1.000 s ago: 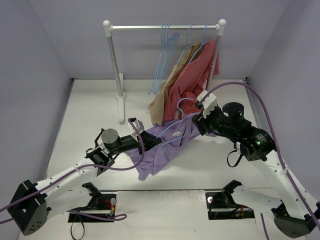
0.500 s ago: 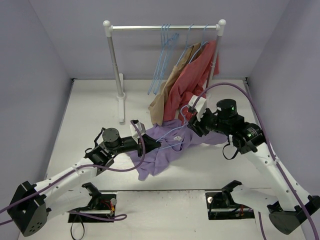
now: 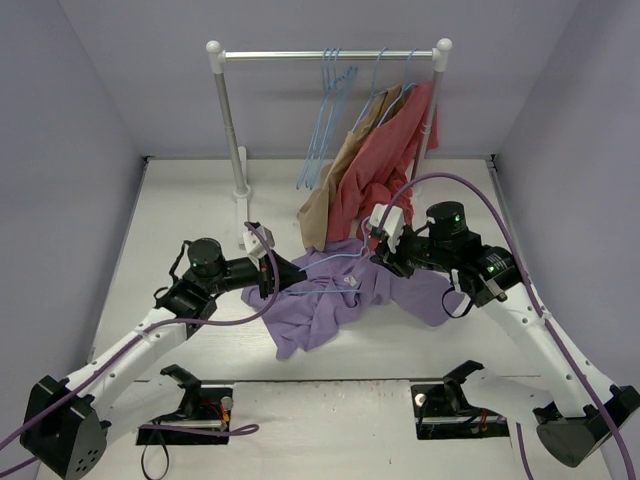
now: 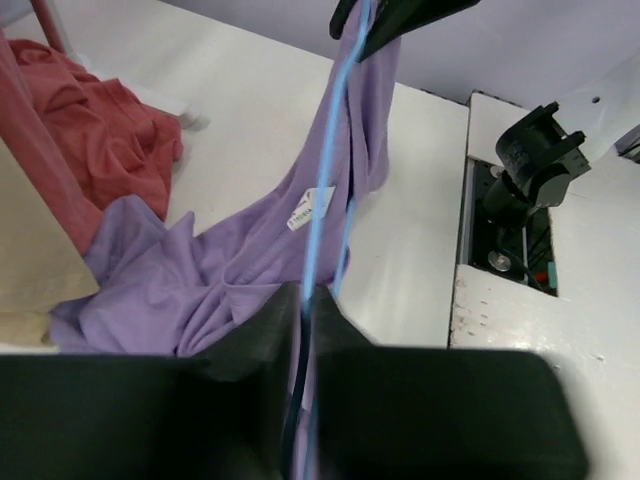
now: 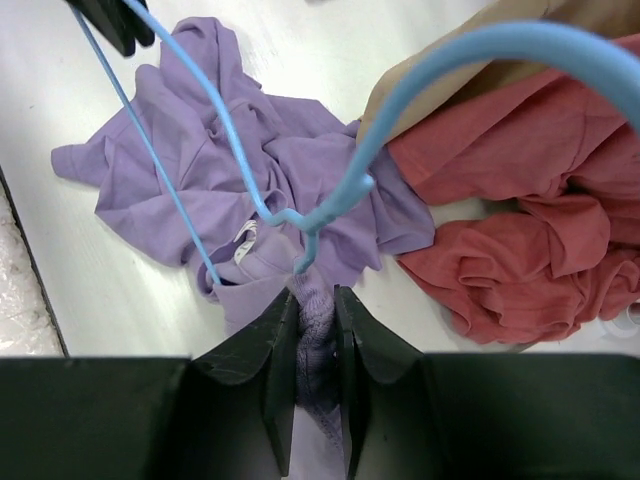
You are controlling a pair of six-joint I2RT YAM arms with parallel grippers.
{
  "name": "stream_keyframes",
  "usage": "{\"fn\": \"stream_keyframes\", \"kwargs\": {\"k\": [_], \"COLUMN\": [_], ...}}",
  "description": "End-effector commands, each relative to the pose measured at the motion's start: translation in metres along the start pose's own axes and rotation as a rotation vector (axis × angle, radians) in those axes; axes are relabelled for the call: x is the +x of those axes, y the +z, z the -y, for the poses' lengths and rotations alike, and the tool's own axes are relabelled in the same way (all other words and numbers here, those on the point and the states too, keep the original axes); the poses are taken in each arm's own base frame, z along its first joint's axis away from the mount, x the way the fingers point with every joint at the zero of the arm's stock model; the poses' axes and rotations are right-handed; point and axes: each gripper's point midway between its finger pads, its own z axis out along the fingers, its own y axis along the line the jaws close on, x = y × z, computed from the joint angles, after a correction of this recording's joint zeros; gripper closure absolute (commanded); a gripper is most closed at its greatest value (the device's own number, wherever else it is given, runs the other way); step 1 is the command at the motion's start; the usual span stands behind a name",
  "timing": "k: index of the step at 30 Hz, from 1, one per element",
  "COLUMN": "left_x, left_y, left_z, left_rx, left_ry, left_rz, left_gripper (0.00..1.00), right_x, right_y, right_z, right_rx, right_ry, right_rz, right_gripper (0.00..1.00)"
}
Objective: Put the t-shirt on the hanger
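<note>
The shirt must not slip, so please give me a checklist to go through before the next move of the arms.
1. Left gripper shut on the hanger: ok.
2. Right gripper pinching the t-shirt: ok.
3. T-shirt drawn over the hanger's shoulders: not ok, most of it lies crumpled on the table.
4. Hanger arm inside the neck opening: cannot tell.
5. Hanger free of the red garment behind it: cannot tell.

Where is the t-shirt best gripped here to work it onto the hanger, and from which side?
Probably the t-shirt neckline by the white label, just under the hanger hook, coming from the right arm's side: the left gripper pins the far end, and the remaining cloth lies crumpled.
</note>
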Motion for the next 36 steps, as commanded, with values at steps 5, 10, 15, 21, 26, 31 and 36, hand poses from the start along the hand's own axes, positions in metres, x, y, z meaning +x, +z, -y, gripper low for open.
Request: {"fn": "stream_keyframes", "kwargs": {"k": [5,10,15,21,26,31,36], "left_x": [-0.098,-0.114,-0.105,-0.065,-0.024,0.004,0.014], "left_y": [-0.014,-0.045,-0.071,-0.051,-0.024,0.013,0.028], "left_z": [-0.007,-0.030,-0.036,-0.023,-0.030,-0.026,-0.037], "left_rx": [-0.137,-0.409,-0.578,-0.586,-0.723,-0.768,-0.827], "left_ry": [0.112,0.018,-0.134,-0.394,-0.482,-0.563,-0.603], "left_rz": [0.168,0.182,0.155,0.171,0.154,0.126,0.153], "left_gripper": [0.45,0.30,0.30,0.29,0.29,0.29,0.29], "right_x": [-0.027,-0.033,-0.025,-0.028,-0.027,-0.024,-0.021], "right_y": [-0.012,-0.018,-0.016,-0.017,-0.016,-0.015,-0.013], "right_z": [-0.002,0.010,0.017,0.025,0.033,0.033,0.031], "right_rx": [0.009,0.068,0.108,0.143,0.174,0.179,0.173], "right_ry": [-0.059,-0.069,-0.056,-0.049,-0.038,-0.033,-0.013], "right_rz": [0.071,0.065,0.032,0.024,0.004,-0.004,-0.009], "right_gripper": [1.00,1.00,1.00,1.00,1.00,1.00,1.00]}}
